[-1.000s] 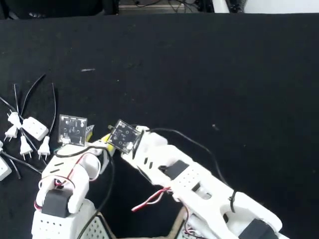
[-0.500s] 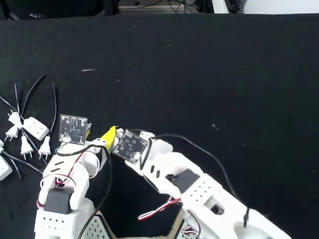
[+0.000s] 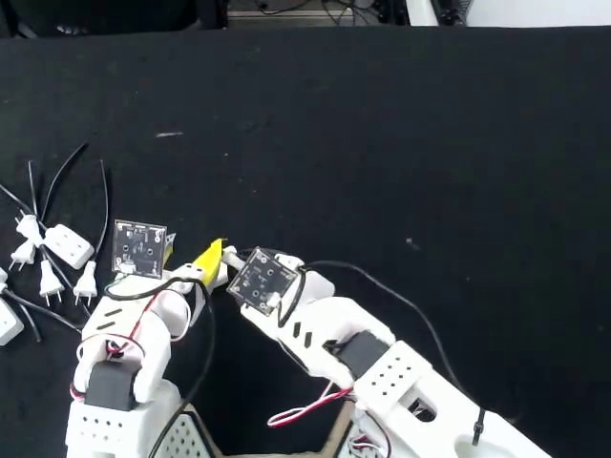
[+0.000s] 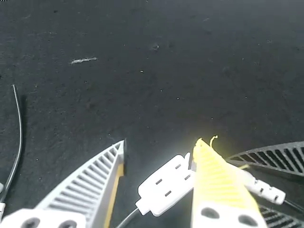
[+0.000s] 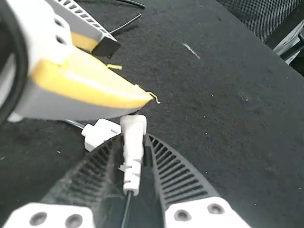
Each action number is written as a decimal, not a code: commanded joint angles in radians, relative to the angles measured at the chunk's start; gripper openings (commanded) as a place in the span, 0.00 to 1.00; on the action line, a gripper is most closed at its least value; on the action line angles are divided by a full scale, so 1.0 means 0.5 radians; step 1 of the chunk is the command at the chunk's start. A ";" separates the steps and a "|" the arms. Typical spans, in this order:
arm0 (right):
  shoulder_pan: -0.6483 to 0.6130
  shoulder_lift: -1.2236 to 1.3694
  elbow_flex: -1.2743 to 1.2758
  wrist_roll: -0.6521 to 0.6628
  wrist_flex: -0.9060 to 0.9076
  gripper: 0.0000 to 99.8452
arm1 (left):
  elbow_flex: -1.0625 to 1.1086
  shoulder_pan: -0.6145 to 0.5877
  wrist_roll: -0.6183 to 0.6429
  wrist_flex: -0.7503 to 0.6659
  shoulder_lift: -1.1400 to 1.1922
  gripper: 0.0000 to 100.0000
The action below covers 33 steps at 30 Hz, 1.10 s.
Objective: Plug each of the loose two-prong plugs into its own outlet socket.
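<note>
1 plug (image 5: pixel 132 152), pinched in the right gripper (image 5: pixel 132 138), has drawn back slightly, just beside the socket (image 4: pixel 166 187). Left gripper (image 4: pixel 161 141) gapes wide around that socket; re-aiming seems due.

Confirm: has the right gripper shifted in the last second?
Yes. The right gripper pulled back rightward, away from the loose plugs on the table's left.

Black table (image 3: pixel 401 143), white two-prong plugs (image 3: pixel 84 283), an outlet socket (image 3: pixel 67 245) and black cords (image 3: pixel 101 215) together at its left edge.
</note>
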 commanded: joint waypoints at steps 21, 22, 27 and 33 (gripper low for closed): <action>-0.049 -0.112 -0.069 -0.018 -0.006 0.01 | 0.008 -0.023 -0.018 -0.012 0.012 0.23; -0.049 -0.112 -0.072 -0.018 -0.006 0.01 | 0.008 -0.023 -0.018 -0.012 0.012 0.23; -0.049 -0.112 -0.072 -0.018 -0.006 0.01 | 0.011 -0.020 -0.018 -0.012 0.012 0.23; -0.046 -0.112 -0.097 -0.018 0.015 0.01 | 0.011 -0.020 -0.018 -0.012 0.012 0.23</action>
